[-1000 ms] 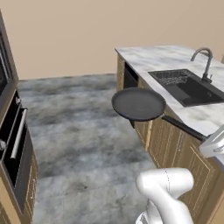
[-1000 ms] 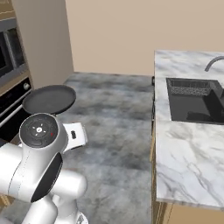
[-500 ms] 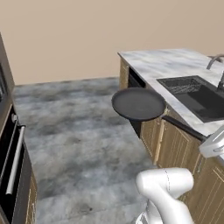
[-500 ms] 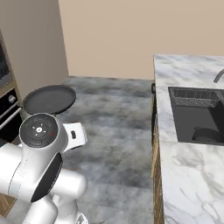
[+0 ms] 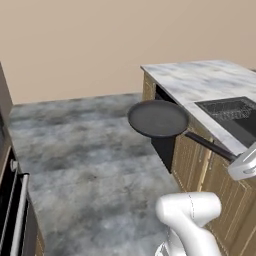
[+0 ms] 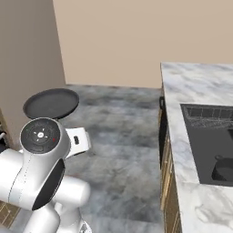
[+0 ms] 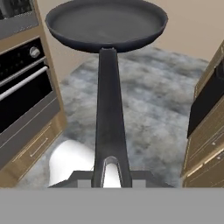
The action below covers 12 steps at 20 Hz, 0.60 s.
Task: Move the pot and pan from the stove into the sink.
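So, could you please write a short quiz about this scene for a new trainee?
1. True or false: the pan is lying inside the sink.
2. What does the gripper hold the pan by? A) its rim B) its long handle C) a loop handle
3. Fill in: in the left base view, the pan hangs above the ____, beside the marble counter.

Key: 1 false, it is carried in the air, level. 2 B, the handle runs from the gripper to the pan. 3 floor.
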Motion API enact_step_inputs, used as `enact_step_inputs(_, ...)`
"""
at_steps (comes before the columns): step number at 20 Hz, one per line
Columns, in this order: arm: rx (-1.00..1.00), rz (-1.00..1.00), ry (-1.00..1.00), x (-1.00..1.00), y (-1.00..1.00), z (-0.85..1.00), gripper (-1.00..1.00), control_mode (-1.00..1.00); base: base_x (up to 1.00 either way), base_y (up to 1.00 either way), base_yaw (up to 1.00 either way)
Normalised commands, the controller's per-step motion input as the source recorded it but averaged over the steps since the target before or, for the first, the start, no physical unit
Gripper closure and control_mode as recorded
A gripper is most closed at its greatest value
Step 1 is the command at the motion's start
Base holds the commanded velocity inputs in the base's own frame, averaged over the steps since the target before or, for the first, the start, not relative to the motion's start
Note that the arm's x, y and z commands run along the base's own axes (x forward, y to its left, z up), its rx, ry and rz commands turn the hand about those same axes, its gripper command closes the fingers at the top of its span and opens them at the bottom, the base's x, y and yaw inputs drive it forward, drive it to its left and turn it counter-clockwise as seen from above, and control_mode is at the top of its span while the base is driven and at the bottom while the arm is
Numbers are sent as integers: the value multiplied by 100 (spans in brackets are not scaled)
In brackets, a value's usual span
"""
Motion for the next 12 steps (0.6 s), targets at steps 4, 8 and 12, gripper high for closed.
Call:
enact_step_inputs(4, 0, 0, 0, 0, 0, 0, 100, 100, 79, 40, -5)
enact_step_inputs(8, 0, 0, 0, 0, 0, 0, 100, 100, 77, 40, -5)
enact_step_inputs(12, 0, 0, 0, 0, 0, 0, 100, 100, 74, 39, -6)
